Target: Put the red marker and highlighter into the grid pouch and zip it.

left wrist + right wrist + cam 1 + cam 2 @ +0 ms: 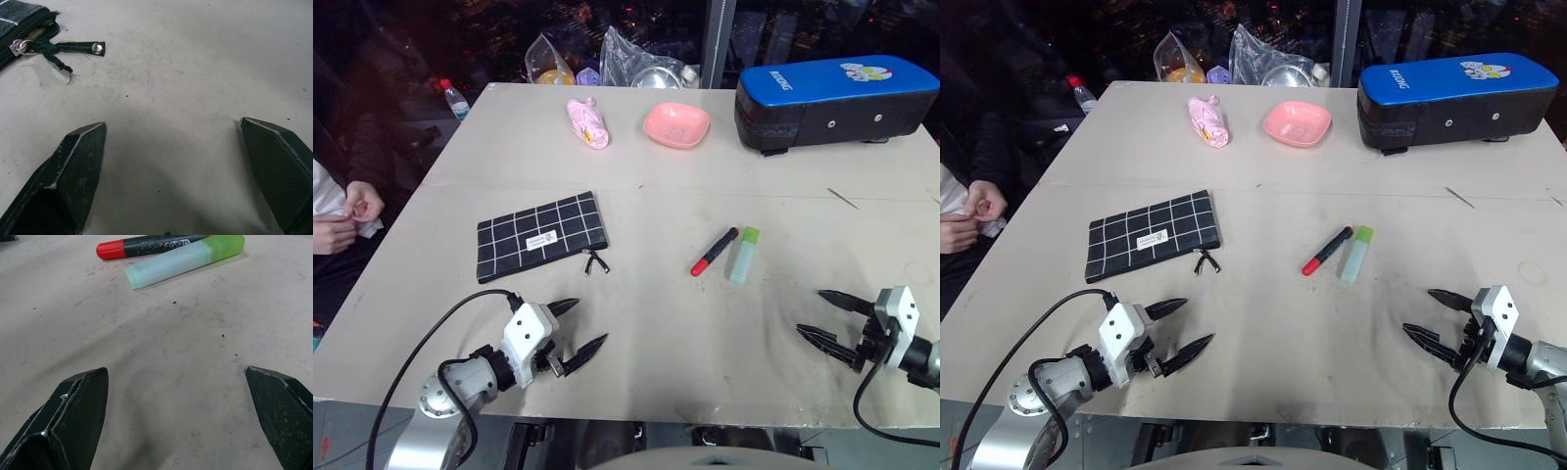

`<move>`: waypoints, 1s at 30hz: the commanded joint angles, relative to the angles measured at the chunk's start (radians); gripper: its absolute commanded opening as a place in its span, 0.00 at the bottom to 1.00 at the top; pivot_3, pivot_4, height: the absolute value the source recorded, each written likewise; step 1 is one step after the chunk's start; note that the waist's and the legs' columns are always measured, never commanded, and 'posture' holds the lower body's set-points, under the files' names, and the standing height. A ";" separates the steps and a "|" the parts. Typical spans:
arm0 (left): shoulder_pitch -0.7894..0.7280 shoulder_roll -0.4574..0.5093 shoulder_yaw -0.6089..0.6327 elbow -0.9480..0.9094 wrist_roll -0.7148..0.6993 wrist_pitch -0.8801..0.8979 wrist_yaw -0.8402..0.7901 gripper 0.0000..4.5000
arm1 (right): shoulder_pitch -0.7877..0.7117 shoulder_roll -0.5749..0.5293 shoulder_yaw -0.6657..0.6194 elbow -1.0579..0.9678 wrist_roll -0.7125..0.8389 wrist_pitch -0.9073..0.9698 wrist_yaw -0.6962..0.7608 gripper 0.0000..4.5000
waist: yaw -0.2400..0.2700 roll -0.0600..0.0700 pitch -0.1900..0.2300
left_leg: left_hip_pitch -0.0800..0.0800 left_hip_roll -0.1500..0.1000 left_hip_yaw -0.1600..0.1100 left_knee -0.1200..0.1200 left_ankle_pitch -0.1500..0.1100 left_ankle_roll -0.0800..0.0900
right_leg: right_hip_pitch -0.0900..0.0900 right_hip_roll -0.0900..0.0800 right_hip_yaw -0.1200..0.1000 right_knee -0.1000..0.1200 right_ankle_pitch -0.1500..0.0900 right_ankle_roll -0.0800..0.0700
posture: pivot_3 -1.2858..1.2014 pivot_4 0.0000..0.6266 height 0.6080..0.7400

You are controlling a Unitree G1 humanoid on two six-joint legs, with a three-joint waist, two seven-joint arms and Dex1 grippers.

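The grid pouch (541, 235) lies flat on the table's left half, black with white lines and a small white label, its zipper pull (18, 46) at the corner nearest the middle. The red marker (713, 252) and the pale green highlighter (742, 255) lie side by side right of centre, both also in the right wrist view, marker (146, 245) and highlighter (183, 260). My left gripper (576, 331) hovers open near the front edge, short of the pouch. My right gripper (827, 315) is open at the front right, with the two pens ahead of it.
A big blue-and-black case (832, 100) stands at the back right. A pink bowl (676, 124) and a pink wrapped item (587, 122) sit at the back, with plastic bags (636, 64) behind. A person's hands (342, 220) rest at the left edge.
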 commanded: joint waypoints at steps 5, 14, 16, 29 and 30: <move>-0.048 0.008 -0.006 0.046 -0.029 -0.051 -0.080 0.99 | -0.019 -0.001 -0.029 0.024 0.018 -0.042 0.013 1.00 | 0.000 0.000 0.000 | 0.000 0.000 0.000 0.000 0.000 0.000 | 0.000 0.000 0.000 0.000 0.000 0.000 | 0.52 0.24 1.00; -0.049 0.012 0.013 0.064 -0.037 -0.068 -0.116 0.99 | 0.009 0.012 -0.018 0.000 0.020 -0.046 0.004 1.00 | 0.000 0.000 0.000 | 0.000 0.000 0.000 0.000 0.000 0.000 | 0.000 0.000 -0.001 0.000 0.000 0.000 | 0.52 0.24 1.00; -0.046 0.010 0.016 0.062 -0.039 -0.071 -0.116 0.99 | 0.007 0.011 -0.018 0.002 0.019 -0.045 0.005 1.00 | 0.000 0.000 0.000 | 0.000 0.000 0.000 0.000 0.000 0.000 | 0.000 0.000 0.000 0.000 0.000 0.000 | 0.52 0.24 1.00; -0.029 0.016 0.214 0.204 -0.146 -0.130 -0.134 0.99 | -0.026 0.039 -0.028 -0.182 0.194 0.067 -0.001 1.00 | -0.006 0.000 0.000 | 0.000 0.001 -0.001 0.000 0.000 0.000 | 0.000 0.000 -0.001 0.001 0.000 0.000 | 0.52 0.24 1.00; -0.034 0.027 0.247 0.247 -0.150 -0.150 -0.146 0.99 | -0.029 0.042 -0.023 -0.215 0.206 0.078 -0.008 1.00 | -0.006 0.000 0.000 | 0.000 0.001 -0.001 0.000 0.000 0.000 | 0.000 0.000 -0.001 0.001 0.000 0.000 | 0.52 0.24 1.00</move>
